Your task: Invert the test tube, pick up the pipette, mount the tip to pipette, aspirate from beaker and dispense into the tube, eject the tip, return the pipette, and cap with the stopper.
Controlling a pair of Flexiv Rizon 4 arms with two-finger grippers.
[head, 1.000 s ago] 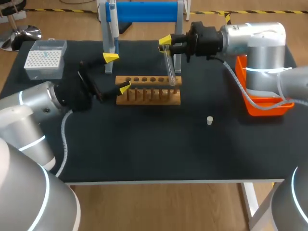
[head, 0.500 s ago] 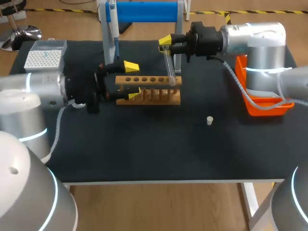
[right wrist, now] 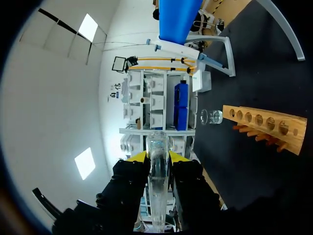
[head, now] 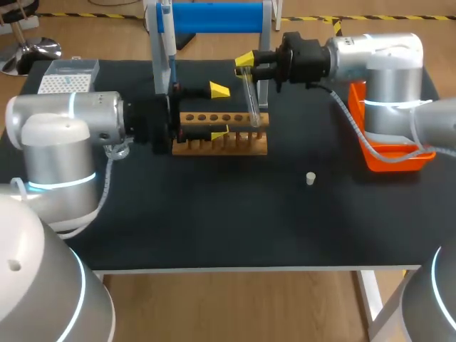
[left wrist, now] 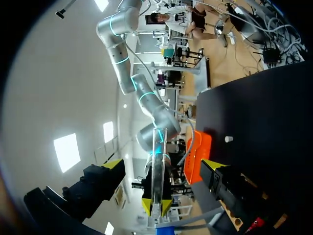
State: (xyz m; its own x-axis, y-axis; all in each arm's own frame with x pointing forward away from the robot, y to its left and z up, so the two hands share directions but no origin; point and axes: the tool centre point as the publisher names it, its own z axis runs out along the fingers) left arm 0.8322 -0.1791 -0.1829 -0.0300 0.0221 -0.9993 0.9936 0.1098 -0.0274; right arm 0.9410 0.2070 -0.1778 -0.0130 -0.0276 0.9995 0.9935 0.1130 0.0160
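Note:
A clear test tube (head: 250, 96) is held level over the right end of the wooden rack (head: 246, 145), with my right gripper (head: 244, 65) shut on its far end. In the right wrist view the test tube (right wrist: 159, 169) runs between the yellow fingertips (right wrist: 138, 157). My left gripper (head: 218, 112) stands open over the rack, just left of the tube. In the left wrist view the tube (left wrist: 157, 171) stands ahead between the open left gripper's (left wrist: 161, 166) fingers, not touching them. A small white stopper (head: 311, 178) lies on the mat. The pipette (head: 165, 39) hangs on the blue stand (head: 217, 17).
A tip box (head: 65, 73) sits at the back left behind my left arm. An orange bin (head: 388, 155) stands at the right edge under my right arm. A glass beaker (right wrist: 211, 116) stands beyond the rack (right wrist: 264, 122) in the right wrist view.
My left arm has swung to the right, carrying its open gripper along the rack toward the tube. The right arm and the tube have kept still.

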